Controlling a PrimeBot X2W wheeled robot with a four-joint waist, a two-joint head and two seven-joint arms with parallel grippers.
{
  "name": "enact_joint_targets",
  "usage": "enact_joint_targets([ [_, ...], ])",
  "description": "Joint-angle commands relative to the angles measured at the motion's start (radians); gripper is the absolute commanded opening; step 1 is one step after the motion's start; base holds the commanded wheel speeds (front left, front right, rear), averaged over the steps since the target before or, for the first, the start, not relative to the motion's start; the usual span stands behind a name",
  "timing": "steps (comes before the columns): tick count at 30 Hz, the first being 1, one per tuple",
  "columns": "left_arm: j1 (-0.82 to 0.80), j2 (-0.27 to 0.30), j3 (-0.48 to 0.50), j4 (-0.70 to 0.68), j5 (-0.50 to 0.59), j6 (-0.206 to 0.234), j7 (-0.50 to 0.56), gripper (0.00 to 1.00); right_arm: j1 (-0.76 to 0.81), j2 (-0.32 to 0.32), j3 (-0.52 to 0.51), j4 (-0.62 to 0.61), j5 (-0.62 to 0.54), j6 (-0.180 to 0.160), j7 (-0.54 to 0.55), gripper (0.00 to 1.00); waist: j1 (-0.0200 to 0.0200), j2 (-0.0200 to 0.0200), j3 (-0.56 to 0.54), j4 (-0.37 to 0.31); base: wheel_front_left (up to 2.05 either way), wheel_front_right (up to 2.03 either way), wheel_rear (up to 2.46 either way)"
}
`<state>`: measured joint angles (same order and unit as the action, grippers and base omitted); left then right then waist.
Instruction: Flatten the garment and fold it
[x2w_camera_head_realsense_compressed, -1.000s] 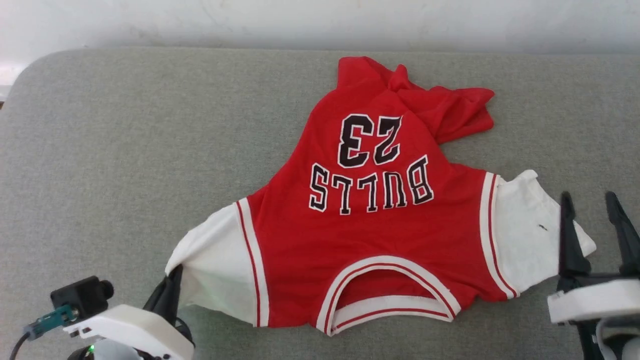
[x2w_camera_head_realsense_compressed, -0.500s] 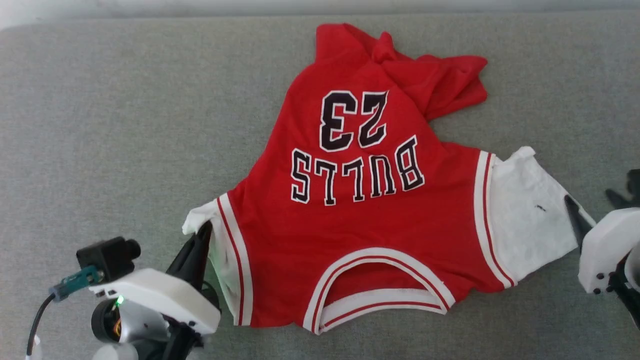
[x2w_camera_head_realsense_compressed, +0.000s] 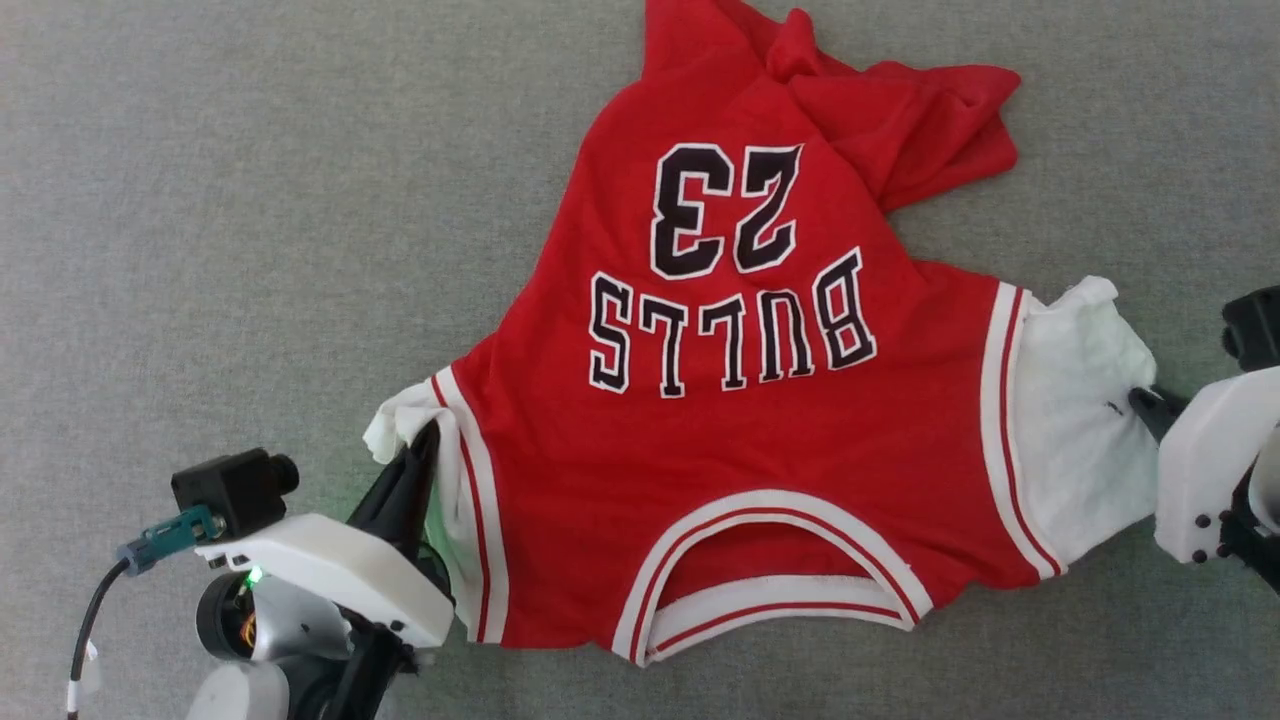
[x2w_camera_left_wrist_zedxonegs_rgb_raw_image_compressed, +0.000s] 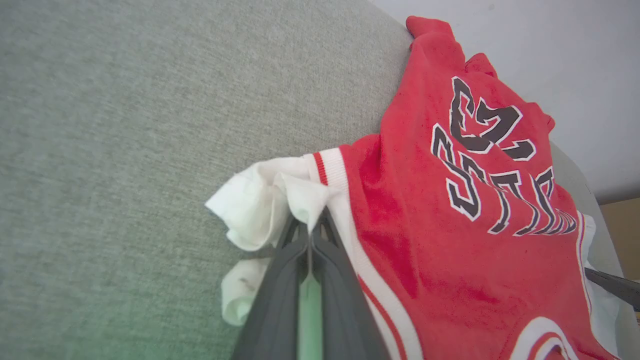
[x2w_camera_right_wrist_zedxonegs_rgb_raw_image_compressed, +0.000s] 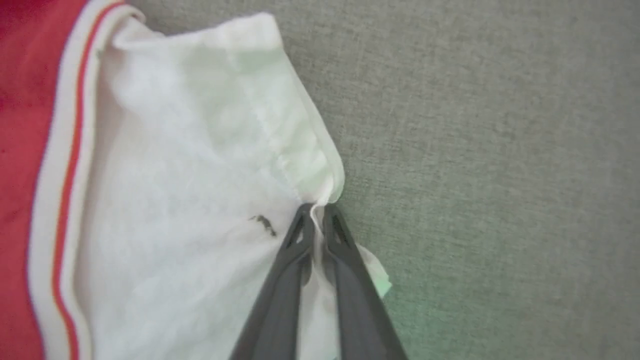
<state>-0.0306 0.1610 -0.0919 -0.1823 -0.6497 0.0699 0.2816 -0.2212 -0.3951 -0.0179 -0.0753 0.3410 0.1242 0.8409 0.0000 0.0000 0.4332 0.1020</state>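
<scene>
The left gripper (x2w_camera_head_realsense_compressed: 424, 445) is pinching the bunched white sleeve on the left (x2w_camera_head_realsense_compressed: 395, 428). In the left wrist view its fingers are pressing together on the cloth. The garment (x2w_camera_head_realsense_compressed: 760, 440) is lying spread on the grey fabric surface (x2w_camera_head_realsense_compressed: 200, 250), with its collar (x2w_camera_head_realsense_compressed: 770, 600) nearest the robot. Its lettering (x2w_camera_head_realsense_compressed: 730, 335) is reading upside down, and the far end is lying crumpled. The right gripper (x2w_camera_head_realsense_compressed: 1147, 402) is clamping the outer edge of the white sleeve on the right (x2w_camera_head_realsense_compressed: 1075, 440), fingers narrowed on a fold.
</scene>
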Motion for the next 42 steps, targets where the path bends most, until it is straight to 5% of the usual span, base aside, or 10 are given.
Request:
enact_joint_targets([
  [1, -0.015, 0.002, 0.002, 0.005, 0.003, -0.005, 0.001, 0.00, 0.037, 0.026, 0.027, 0.036, 0.020, 0.007, 0.033, 0.00, 0.0000, 0.0000, -0.008, -0.002, 0.00, 0.00, 0.00],
  [7, -0.021, -0.011, 0.007, 0.008, -0.015, -0.008, -0.013, 0.00, 0.008, 0.053, -0.021, -0.025, 0.005, 0.007, -0.072, 0.00, 0.0000, 0.0000, -0.064, -0.022, 0.00, 0.00, 0.00],
  [16, -0.105, -0.056, 0.036, -0.007, -0.061, -0.014, -0.097, 0.00, -0.064, 0.251, -0.116, -0.046, 0.005, 0.007, -0.411, 0.00, 0.0000, 0.0000, -0.185, -0.063, 0.00, 0.00, 0.00],
  [22, -0.295, -0.052, 0.043, -0.012, -0.056, -0.007, -0.095, 0.00, -0.197, 0.272, -0.086, -0.086, 0.010, 0.007, -0.507, 0.00, 0.0000, 0.0000, -0.258, -0.088, 0.00, 0.00, 0.00],
  [30, -0.630, -0.009, 0.064, 0.051, -0.018, 0.041, -0.043, 0.00, -0.474, 0.241, -0.031, -0.075, -0.005, 0.007, -0.489, 0.00, 0.0000, 0.0000, -0.290, -0.112, 0.00, 0.00, 0.00],
  [34, -0.863, 0.023, 0.060, 0.169, 0.012, 0.079, 0.017, 0.00, -0.689, 0.229, -0.017, 0.007, -0.034, 0.007, -0.434, 0.00, 0.0000, 0.0000, -0.275, -0.129, 0.00, 0.00, 0.00],
  [42, -1.053, 0.085, 0.025, 0.319, 0.072, 0.130, 0.136, 0.00, -0.887, 0.238, 0.020, 0.171, -0.090, 0.007, -0.355, 0.00, 0.0000, 0.0000, -0.186, -0.157, 0.00, 0.00, 0.00],
])
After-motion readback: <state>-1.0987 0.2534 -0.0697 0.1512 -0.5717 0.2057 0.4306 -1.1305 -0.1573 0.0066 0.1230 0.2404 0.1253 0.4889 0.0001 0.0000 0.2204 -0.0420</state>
